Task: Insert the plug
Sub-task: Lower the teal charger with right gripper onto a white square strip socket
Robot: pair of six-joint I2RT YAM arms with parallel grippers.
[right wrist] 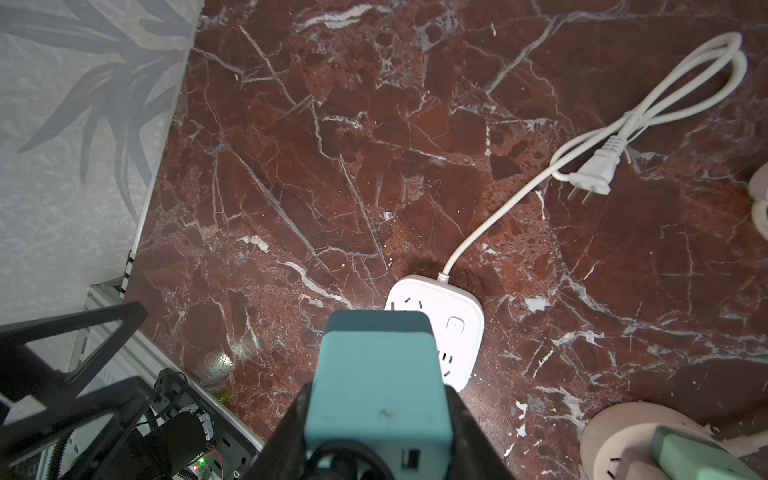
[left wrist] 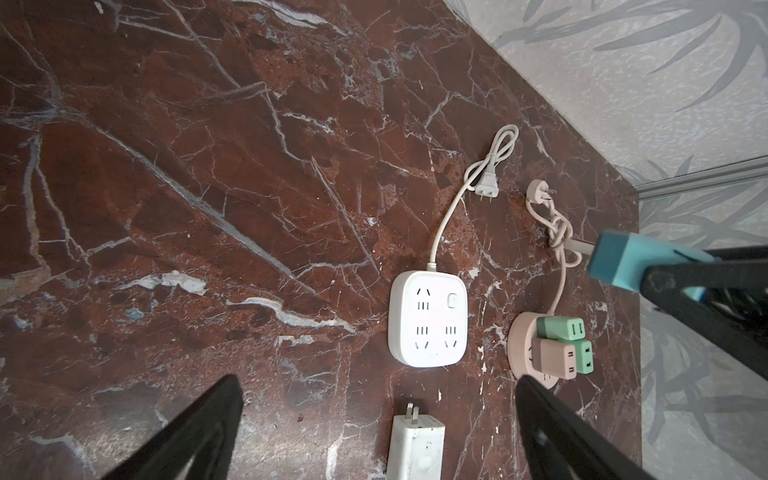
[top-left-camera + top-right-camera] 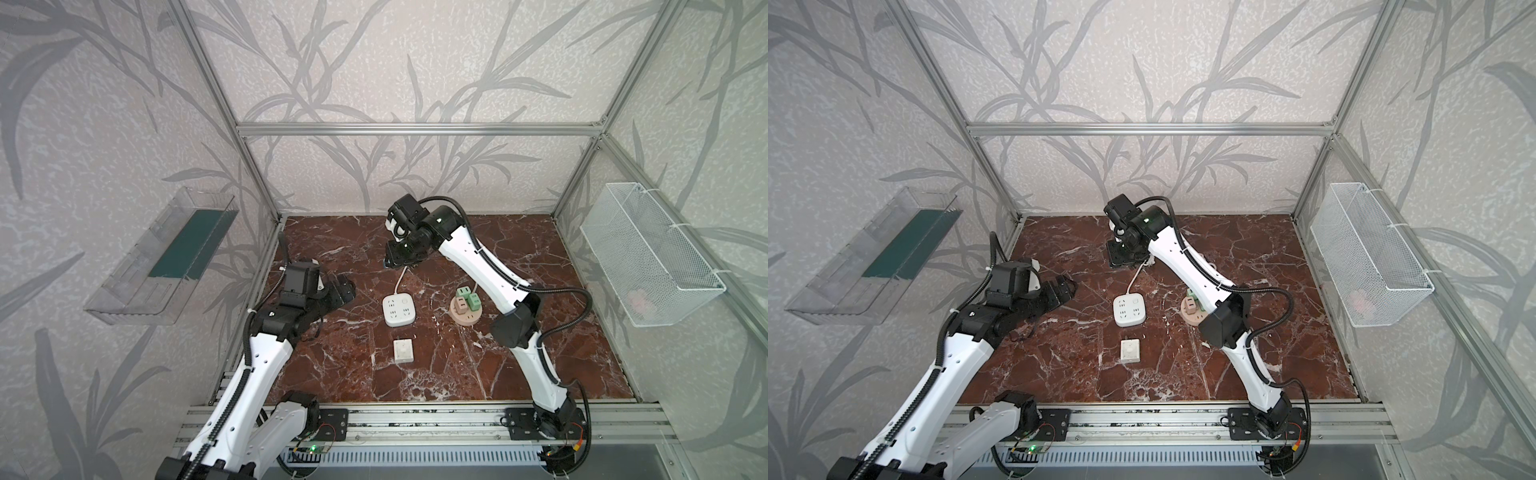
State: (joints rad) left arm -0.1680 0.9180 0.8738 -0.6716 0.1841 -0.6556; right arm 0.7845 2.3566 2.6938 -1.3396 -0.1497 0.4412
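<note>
My right gripper (image 1: 376, 392) is shut on a teal block plug (image 1: 378, 374), one finger on each side. It hangs above the marble behind the white power strip (image 3: 399, 309), whose near corner the plug hides in the right wrist view. The left wrist view shows the teal plug (image 2: 631, 259) with a grey prong pointing forward. In both top views the right gripper (image 3: 390, 262) (image 3: 1121, 259) sits behind the strip (image 3: 1129, 309). My left gripper (image 2: 378, 380) (image 3: 345, 291) stands open and empty to the left of the strip (image 2: 428, 318).
A white charger (image 3: 403, 351) (image 2: 415, 449) lies in front of the strip. A pink round socket (image 3: 466, 311) carrying green and pink cube adapters stands to its right. The strip's own corded plug (image 1: 594, 174) lies behind it. Clear tray on left wall, wire basket (image 3: 648, 253) on right.
</note>
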